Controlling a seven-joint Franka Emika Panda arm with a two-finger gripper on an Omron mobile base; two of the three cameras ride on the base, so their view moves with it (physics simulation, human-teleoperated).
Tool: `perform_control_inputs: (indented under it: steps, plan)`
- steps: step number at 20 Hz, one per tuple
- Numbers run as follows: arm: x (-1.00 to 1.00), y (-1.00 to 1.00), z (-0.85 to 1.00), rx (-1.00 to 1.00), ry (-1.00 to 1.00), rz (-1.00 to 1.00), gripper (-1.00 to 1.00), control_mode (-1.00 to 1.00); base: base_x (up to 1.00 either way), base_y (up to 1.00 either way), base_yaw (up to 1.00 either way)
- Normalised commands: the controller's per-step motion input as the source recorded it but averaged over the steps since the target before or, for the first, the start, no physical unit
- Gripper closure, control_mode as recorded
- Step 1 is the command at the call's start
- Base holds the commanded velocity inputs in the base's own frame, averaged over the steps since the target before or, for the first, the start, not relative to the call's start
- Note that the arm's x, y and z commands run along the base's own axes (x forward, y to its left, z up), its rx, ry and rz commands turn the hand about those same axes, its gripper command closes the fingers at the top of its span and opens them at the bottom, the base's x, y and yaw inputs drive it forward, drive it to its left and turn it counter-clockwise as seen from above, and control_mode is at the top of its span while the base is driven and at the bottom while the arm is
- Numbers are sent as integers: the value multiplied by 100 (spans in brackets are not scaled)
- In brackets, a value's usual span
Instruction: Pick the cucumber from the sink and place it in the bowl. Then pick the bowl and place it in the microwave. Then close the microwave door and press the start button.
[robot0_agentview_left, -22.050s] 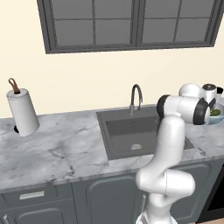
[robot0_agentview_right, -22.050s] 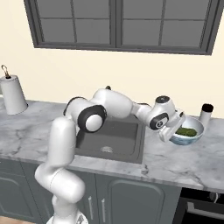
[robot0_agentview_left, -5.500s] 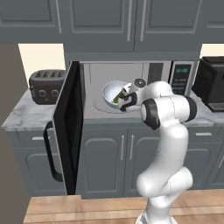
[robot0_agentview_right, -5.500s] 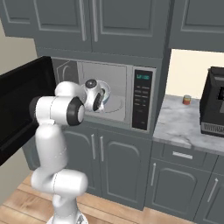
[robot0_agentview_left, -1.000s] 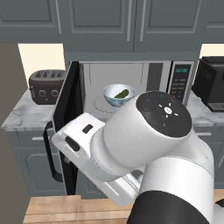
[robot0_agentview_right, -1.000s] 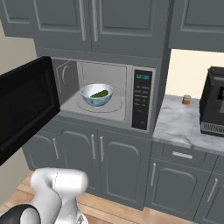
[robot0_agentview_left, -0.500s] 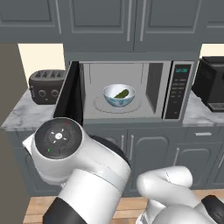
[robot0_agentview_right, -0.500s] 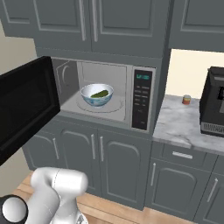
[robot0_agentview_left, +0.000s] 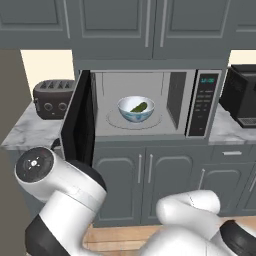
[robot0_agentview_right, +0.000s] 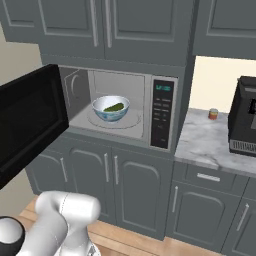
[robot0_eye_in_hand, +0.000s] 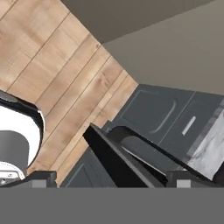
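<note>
The white, blue-patterned bowl (robot0_agentview_left: 135, 109) (robot0_agentview_right: 110, 108) stands on the turntable inside the silver microwave (robot0_agentview_left: 202, 102) (robot0_agentview_right: 162, 112). The green cucumber (robot0_agentview_left: 139, 107) (robot0_agentview_right: 115, 106) lies in the bowl. The microwave door (robot0_agentview_left: 80, 120) (robot0_agentview_right: 30, 122) hangs wide open to the left. In the hand view my gripper (robot0_eye_in_hand: 111, 181) is open, its fingertips (robot0_eye_in_hand: 39, 178) wide apart and holding nothing. The dark door edge (robot0_eye_in_hand: 114, 161) and its bar handle (robot0_eye_in_hand: 148, 153) lie just beyond them. My arm (robot0_agentview_left: 60, 190) is folded low in front of the door. The sink is out of view.
A black toaster (robot0_agentview_left: 52, 95) sits on the marble counter left of the microwave. A black coffee machine (robot0_agentview_left: 242, 95) (robot0_agentview_right: 245, 122) and a small can (robot0_agentview_right: 213, 114) stand on the right counter. Grey cabinets (robot0_agentview_right: 135, 185) and wooden floor (robot0_eye_in_hand: 52, 87) lie below.
My arm has swung down and to the left, out from in front of the microwave. The bowl with the cucumber has moved from the counter into the microwave, and the gripper is open.
</note>
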Motion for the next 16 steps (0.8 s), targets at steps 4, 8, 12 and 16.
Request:
perform_control_inputs:
  steps: [4, 8, 12, 16]
  plan:
    - [75, 29, -34, -2, 0, -8, -100, -100, 0, 0, 0]
    - [68, 4, -29, 0, 3, -7, -100, -100, 0, 0, 0]
    - [53, 0, -20, 0, 0, -8, -100, -100, 0, 0, 0]
    - [17, -23, -8, 1, 0, -7, -100, -100, 0, 0, 0]
